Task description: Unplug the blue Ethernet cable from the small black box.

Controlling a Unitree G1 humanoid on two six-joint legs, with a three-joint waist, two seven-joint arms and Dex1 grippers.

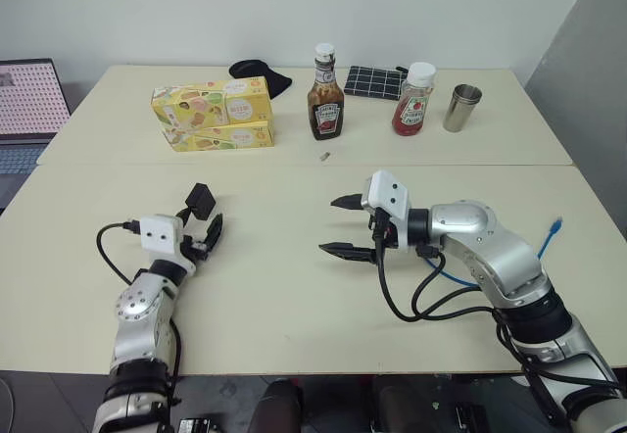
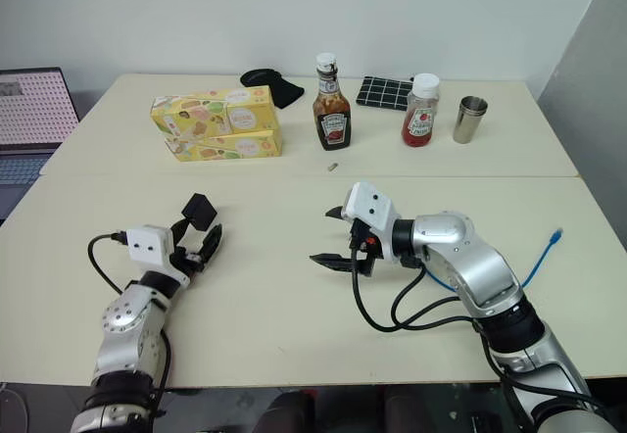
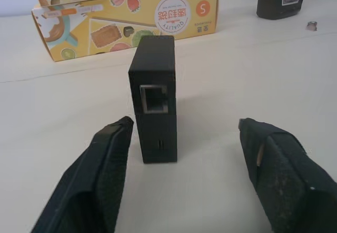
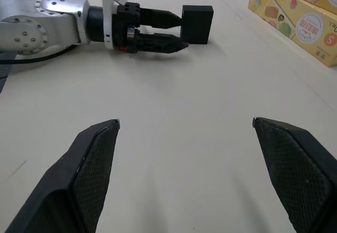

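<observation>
On table (image 1: pixel 294 286), near left edge: left gripper (image 1: pixel 202 234) released, fingers (image 3: pixel 100 175) spread, box (image 3: pixel 154 98) standing on edge just ahead between them, apart from both pads, empty port facing wrist camera. Box (image 1: pixel 200 199) unplugged, no cable in it. Mid-table: right gripper (image 1: pixel 341 225) wide open, pointing toward left one, holding nothing. Blue cable (image 1: pixel 549 237) lying by right edge behind right arm, clear plug end free, well apart from box. Far side: yellow cartons (image 1: pixel 213 113), sauce bottle (image 1: pixel 325 93), ketchup (image 1: pixel 413 99), metal cup (image 1: pixel 461 108), grid pad (image 1: pixel 374 82), black cloth (image 1: pixel 261 72). Small grey bit (image 1: pixel 322 158) near sauce bottle, kind unclear.
</observation>
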